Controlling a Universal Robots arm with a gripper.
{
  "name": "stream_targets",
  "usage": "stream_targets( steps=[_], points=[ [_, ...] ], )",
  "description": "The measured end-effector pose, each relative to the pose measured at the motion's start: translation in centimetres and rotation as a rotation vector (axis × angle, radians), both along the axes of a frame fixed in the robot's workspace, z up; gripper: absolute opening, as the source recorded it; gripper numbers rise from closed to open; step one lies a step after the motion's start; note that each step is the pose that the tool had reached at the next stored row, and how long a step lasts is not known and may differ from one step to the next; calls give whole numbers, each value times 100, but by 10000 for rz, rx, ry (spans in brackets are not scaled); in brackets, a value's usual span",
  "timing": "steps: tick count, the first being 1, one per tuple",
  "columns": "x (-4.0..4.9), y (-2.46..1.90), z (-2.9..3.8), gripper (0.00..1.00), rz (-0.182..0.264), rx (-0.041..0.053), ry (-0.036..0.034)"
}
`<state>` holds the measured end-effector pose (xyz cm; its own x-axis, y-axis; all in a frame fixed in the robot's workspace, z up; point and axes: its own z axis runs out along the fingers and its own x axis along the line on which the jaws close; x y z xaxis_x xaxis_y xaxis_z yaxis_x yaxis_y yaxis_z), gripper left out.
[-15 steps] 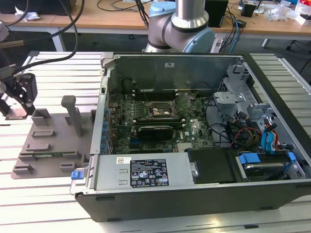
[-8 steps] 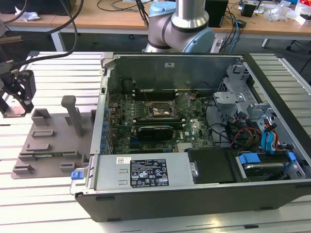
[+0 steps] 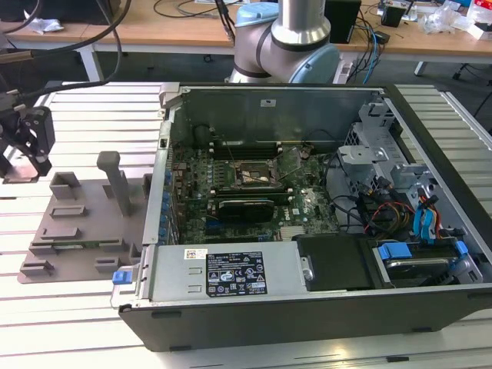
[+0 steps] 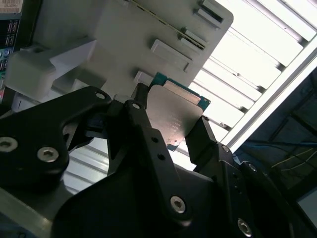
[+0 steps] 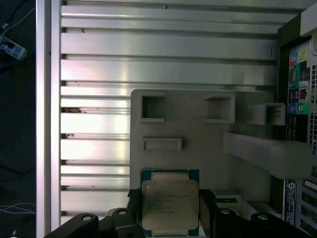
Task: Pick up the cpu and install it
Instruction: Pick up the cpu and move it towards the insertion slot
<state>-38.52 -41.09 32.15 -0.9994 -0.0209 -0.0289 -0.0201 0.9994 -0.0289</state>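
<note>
First wrist view: we see the gripper [image 5: 171, 196] grasping the cpu [image 5: 170, 206] near the tray [image 5: 198, 148], at the exterior view's left.

So, my looks: the arm [image 3: 296, 31] is fat silver-grey tubing with pale blue caps [image 3: 319, 65] on the joints. My gripper [image 4: 171, 109] is all matte black, with chunky angular linkage plates narrowing into slim fingers [image 4: 148, 144]. Shiny silver socket-head screws [image 4: 177, 204] dot the links at the pivots. A black cable [image 3: 81, 61] loops over to my wrist end.
</note>
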Motion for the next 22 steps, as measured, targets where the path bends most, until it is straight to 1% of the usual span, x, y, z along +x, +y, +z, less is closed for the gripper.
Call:
stream_targets(
  steps=[2, 4, 10, 16, 18, 22],
  points=[
    [0, 0, 25, 55, 0, 0, 0],
    [0, 0, 66, 55, 0, 0, 0],
    [0, 0, 162, 55, 0, 0, 0],
    [0, 0, 221, 55, 0, 0, 1],
    [0, 0, 253, 55, 1, 0, 0],
    [0, 1, 287, 55, 1, 0, 0]
  ],
)
